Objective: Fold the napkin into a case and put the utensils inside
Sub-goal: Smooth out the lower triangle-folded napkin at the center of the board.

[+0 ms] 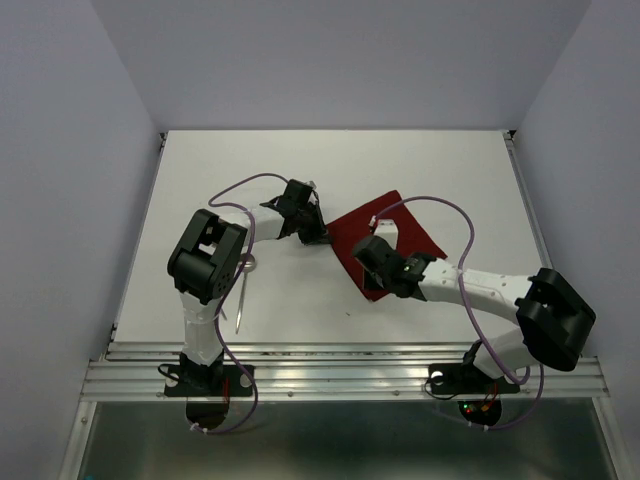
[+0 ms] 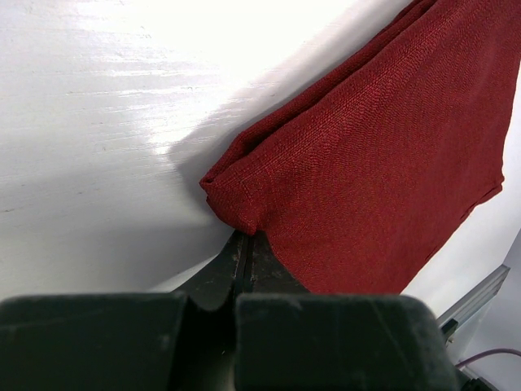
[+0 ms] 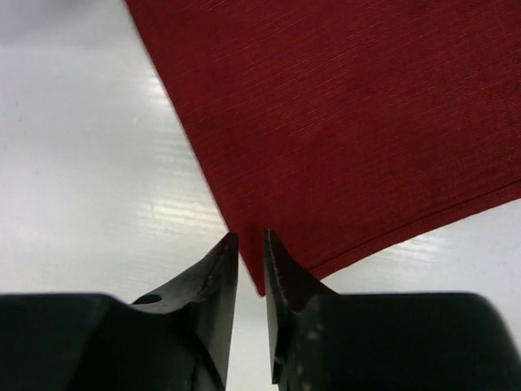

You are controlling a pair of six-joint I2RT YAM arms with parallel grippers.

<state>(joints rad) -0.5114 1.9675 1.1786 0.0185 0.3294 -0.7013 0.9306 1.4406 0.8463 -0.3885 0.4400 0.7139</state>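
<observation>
The dark red napkin point(image 1: 410, 235) lies spread on the white table, turned like a diamond. My left gripper point(image 1: 325, 238) is at its left corner; in the left wrist view the gripper point(image 2: 244, 236) is shut, with the bunched corner of the napkin point(image 2: 366, 163) pinched at its tips. My right gripper point(image 1: 370, 280) is at the near corner; in the right wrist view the gripper point(image 3: 251, 236) is slightly open, its jaws either side of the corner point of the napkin point(image 3: 342, 122). The utensils point(image 1: 240, 303) lie left of it, partly hidden by the left arm. No case shape shows.
The table point(image 1: 330, 160) is walled at the back and both sides. A metal rail point(image 1: 340, 375) runs along the near edge by the arm bases. Purple cables point(image 1: 455, 215) loop over both arms, one across the napkin.
</observation>
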